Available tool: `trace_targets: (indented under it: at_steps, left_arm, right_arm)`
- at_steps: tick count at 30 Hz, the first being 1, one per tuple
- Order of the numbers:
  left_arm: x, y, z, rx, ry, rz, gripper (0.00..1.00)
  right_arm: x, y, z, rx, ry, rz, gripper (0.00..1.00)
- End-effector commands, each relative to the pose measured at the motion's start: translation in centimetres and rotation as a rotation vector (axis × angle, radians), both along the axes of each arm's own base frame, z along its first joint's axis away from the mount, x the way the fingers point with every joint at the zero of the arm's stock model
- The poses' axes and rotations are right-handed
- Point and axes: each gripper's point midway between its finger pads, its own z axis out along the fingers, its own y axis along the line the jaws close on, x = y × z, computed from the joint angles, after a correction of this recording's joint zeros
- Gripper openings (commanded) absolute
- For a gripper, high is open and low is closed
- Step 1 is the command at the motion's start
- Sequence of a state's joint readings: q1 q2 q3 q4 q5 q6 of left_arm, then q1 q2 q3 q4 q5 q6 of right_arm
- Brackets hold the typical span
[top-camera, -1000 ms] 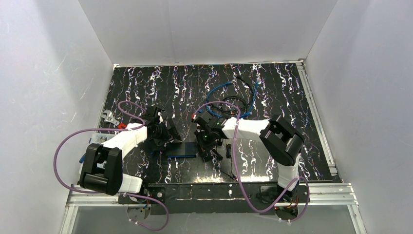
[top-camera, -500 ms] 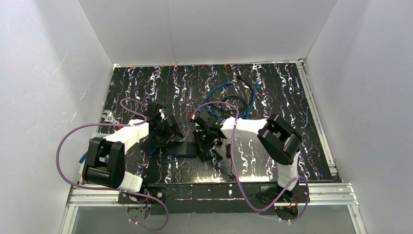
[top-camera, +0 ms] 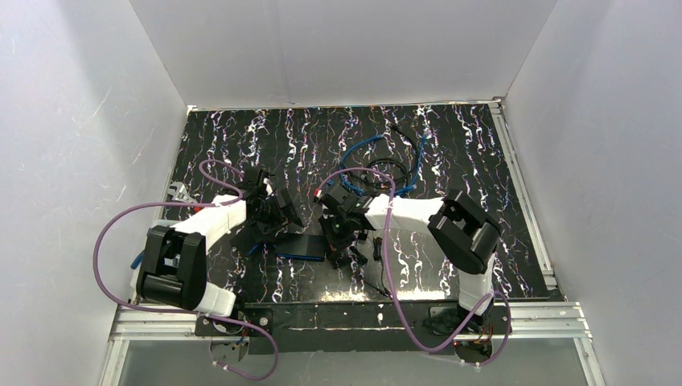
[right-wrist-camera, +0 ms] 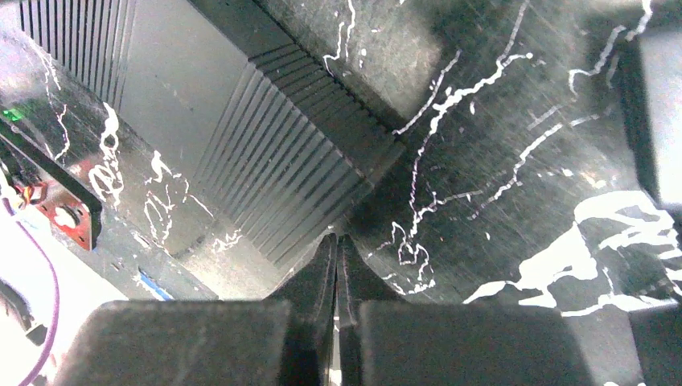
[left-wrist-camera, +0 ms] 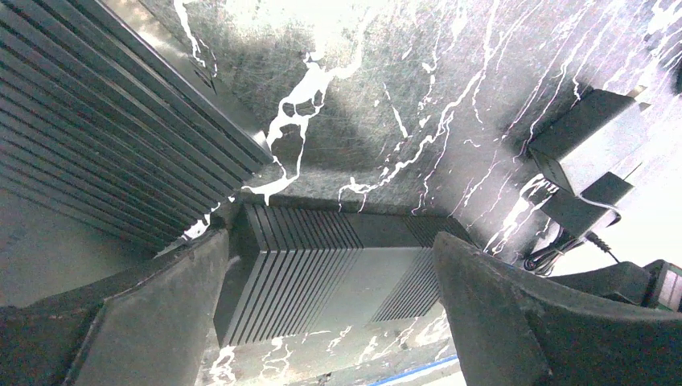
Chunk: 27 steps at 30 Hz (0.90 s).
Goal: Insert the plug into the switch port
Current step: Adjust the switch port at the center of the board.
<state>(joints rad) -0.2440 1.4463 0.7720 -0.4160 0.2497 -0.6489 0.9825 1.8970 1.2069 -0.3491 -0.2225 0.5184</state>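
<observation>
The switch (top-camera: 302, 244) is a flat black ribbed box with a blue front edge, lying between the arms. In the left wrist view it (left-wrist-camera: 338, 281) lies below and between the wide-open jaws of my left gripper (left-wrist-camera: 331, 241), untouched. My left gripper (top-camera: 281, 215) hovers at its far left side. My right gripper (right-wrist-camera: 336, 243) is shut with nothing in it, its tips at the near right corner of the switch (right-wrist-camera: 201, 104). A black adapter block (left-wrist-camera: 587, 145) and a small black plug (left-wrist-camera: 583, 211) on a thin cable lie right of the switch.
Blue and black cables (top-camera: 378, 161) are coiled on the marbled black table behind the right arm. Small tools (top-camera: 183, 197) lie at the left edge. A thin black cable (top-camera: 374, 281) runs toward the front rail. White walls enclose the table.
My left gripper has moved a little away from the front edge and to the right, over the switch's far left side. My right gripper has barely shifted.
</observation>
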Motion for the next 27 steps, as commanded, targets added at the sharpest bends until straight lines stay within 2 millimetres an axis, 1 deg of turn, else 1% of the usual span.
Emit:
trace_targets:
  at_steps: [1,8,10,15,20,22,25,27]
  left_arm:
    - [0.9,0.8,2.5,0.042,-0.063,-0.015,0.98]
    - [1.2,2.0,4.6,0.107,-0.115,-0.029,0.98]
    - [1.2,2.2,5.1,0.116,-0.131,-0.029,0.98]
    - [1.0,2.1,6.3,0.105,-0.160,-0.054,0.98]
    - [0.4,1.2,7.8,0.051,-0.186,-0.101,0.98]
    - [0.0,1.0,8.5,0.031,-0.199,-0.117,0.98]
    - [-0.6,0.5,9.2,-0.003,-0.210,-0.147,0.98]
    - [-1.1,0.3,9.6,-0.020,-0.212,-0.165,0.98]
  right_arm:
    - [0.6,-0.8,2.9,0.014,-0.085,-0.009,0.07]
    - [1.7,-2.5,5.8,-0.010,-0.195,-0.032,0.31]
    - [2.0,-2.8,7.2,0.001,-0.228,-0.040,0.38]
    - [2.8,-3.7,10.7,0.015,-0.314,-0.053,0.51]
    - [3.6,-5.3,13.2,-0.004,-0.380,-0.063,0.61]
    - [3.8,-6.0,14.0,-0.016,-0.401,-0.068,0.64]
    - [3.8,-7.2,14.5,-0.039,-0.409,-0.079,0.66]
    - [3.5,-7.9,14.3,-0.062,-0.397,-0.088,0.67]
